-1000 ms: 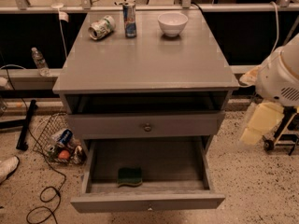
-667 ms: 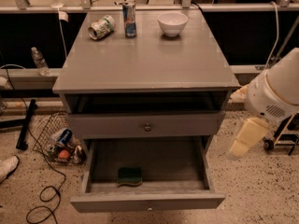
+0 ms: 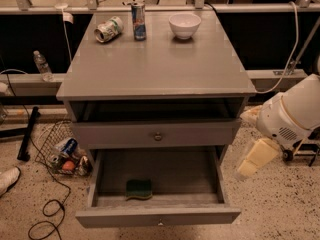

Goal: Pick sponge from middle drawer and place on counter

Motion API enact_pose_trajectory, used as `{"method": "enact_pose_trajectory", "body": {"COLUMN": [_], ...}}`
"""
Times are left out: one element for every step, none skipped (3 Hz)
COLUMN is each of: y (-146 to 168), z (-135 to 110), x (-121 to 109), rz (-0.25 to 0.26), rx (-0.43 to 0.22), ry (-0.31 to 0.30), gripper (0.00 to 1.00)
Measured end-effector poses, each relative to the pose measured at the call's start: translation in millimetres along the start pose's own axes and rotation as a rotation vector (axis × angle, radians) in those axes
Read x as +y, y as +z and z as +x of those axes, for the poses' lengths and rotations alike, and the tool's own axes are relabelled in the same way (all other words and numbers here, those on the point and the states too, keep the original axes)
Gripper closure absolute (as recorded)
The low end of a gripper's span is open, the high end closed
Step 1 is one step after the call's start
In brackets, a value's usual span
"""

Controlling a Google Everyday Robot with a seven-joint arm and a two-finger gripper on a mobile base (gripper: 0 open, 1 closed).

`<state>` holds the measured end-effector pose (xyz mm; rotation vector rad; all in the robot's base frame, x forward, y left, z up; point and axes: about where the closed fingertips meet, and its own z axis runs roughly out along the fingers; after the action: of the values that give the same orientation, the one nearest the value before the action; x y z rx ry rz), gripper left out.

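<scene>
Sponge [image 3: 139, 188] in bottom drwr [image 3: 200, 216]; jaws R.

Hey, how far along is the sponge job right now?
Done: the middle drawer is pulled open. In hand: no grasp yet; the gripper hangs to the right of the cabinet, outside the drawer and apart from the sponge, which lies near the drawer's front. Left: reach in, take the sponge, lift it and set it on the counter.

matt grey painted wood, cabinet and drawers
the counter [image 3: 160, 69] and middle drawer [image 3: 157, 215] look smooth and dull; sponge [image 3: 138, 188] matt green on top; bowl [image 3: 184, 25] glossy white; upright can [image 3: 138, 21] shiny metal; gripper [image 3: 252, 161], right of the drawer, pale smooth plastic
</scene>
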<state>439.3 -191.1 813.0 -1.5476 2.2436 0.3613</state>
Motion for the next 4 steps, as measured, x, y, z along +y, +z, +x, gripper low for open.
{"method": "enact_pose_trajectory", "body": {"y": [0.0, 42.0, 80.9, 118.0], "z": [0.0, 23.0, 44.7, 56.3], "x": [0.0, -7.2, -16.2, -24.7], "rz": [0.0, -0.037, -0.08, -0.123], "rx": [0.0, -0.078, -0.14, -0.207], "ry": [0.0, 0.068, 0.128, 0.172], "gripper": [0.0, 0.0, 0.0, 0.0]}}
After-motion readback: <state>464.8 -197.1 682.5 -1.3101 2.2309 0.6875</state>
